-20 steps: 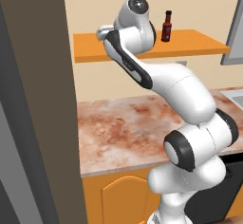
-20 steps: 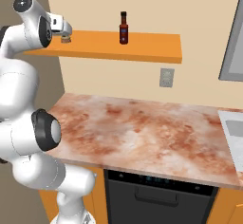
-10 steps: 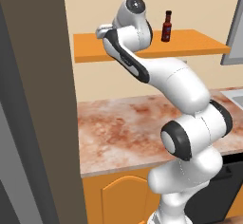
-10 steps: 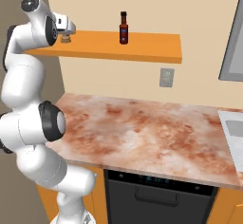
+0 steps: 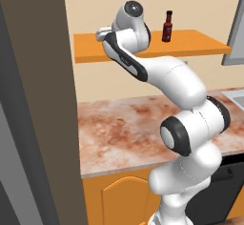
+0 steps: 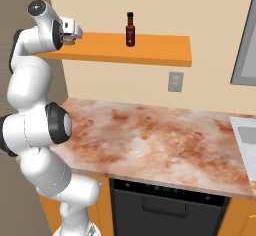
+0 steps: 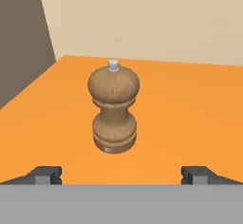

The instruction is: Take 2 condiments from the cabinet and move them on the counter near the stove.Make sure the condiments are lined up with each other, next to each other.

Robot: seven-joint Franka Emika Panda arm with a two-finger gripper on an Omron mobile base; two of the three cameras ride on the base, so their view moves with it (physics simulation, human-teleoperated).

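Tabletop [image 6: 165, 145] first since it's closest: mottled reddish-brown and white marble look, sitting over orange cupboard fronts [image 5: 119, 198], with a black appliance front [image 6: 165, 210] tucked under its edge in the right base view. A bit of sink [image 6: 245, 140] shows at the far right. Behind it is a plain beige wall with a small outlet plate [image 6: 174, 81], and a dark tall panel [image 5: 33, 100] closes off the left side of the room.

Up above, the cabinet [image 6: 160, 55] is just a flat orange slab on the wall, no doors. The arm reaches up to its left end, and the gripper [image 7: 123, 174] is spread wide, holding nothing, with the fingertips [image 7: 45, 173] well apart on either side of the hand view.

Pepper mill [image 7: 114, 107] stands just ahead of the gripper, about centred between the tips but not touching them. It's upright on the shelf, long axis vertical, round knob and little white cap pointing straight up.

Farther along the same shelf, well apart from the mill, the sauce bottle [image 6: 130, 29] stands upright too, black cap on top, near the middle of the slab.
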